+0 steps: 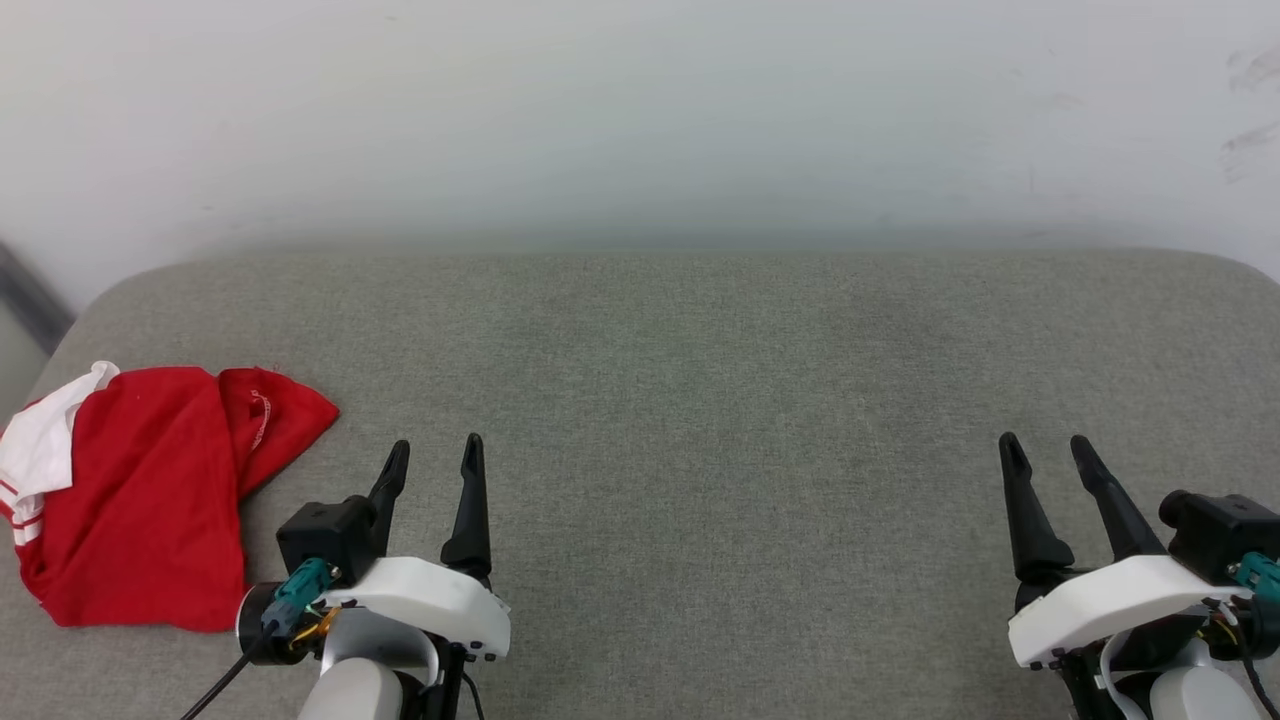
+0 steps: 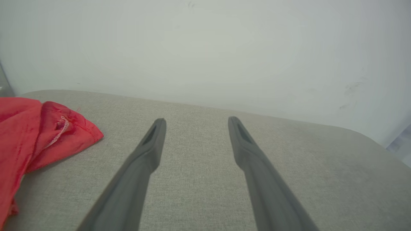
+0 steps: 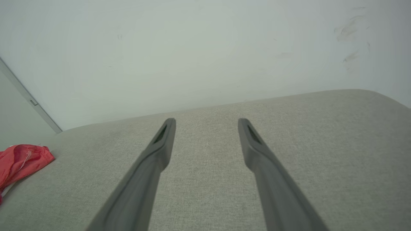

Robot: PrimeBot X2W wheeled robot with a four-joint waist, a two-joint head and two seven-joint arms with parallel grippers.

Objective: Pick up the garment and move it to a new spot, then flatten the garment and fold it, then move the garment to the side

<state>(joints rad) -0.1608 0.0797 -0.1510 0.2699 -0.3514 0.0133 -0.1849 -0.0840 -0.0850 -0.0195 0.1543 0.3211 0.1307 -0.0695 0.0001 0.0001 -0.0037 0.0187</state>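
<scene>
The garment [image 1: 150, 490] is a crumpled red shirt with a white, red-striped sleeve, lying at the left edge of the grey cushioned surface [image 1: 720, 400]. Its red corner also shows in the left wrist view as the garment [image 2: 38, 141] and small at the far left of the right wrist view as the garment [image 3: 19, 162]. My left gripper [image 1: 436, 450] stands open just right of the shirt, not touching it, with nothing between its fingers [image 2: 154, 144]. Far to the right, my right gripper [image 1: 1045, 445] is open and empty above bare fabric; its fingers [image 3: 163, 144] point toward the wall.
A pale wall [image 1: 640, 120] rises right behind the surface's far edge. The surface's rounded left corner [image 1: 90, 310] drops off near the shirt, with a dark strip [image 1: 30, 290] beyond it. Broad bare grey fabric lies between and ahead of the two grippers.
</scene>
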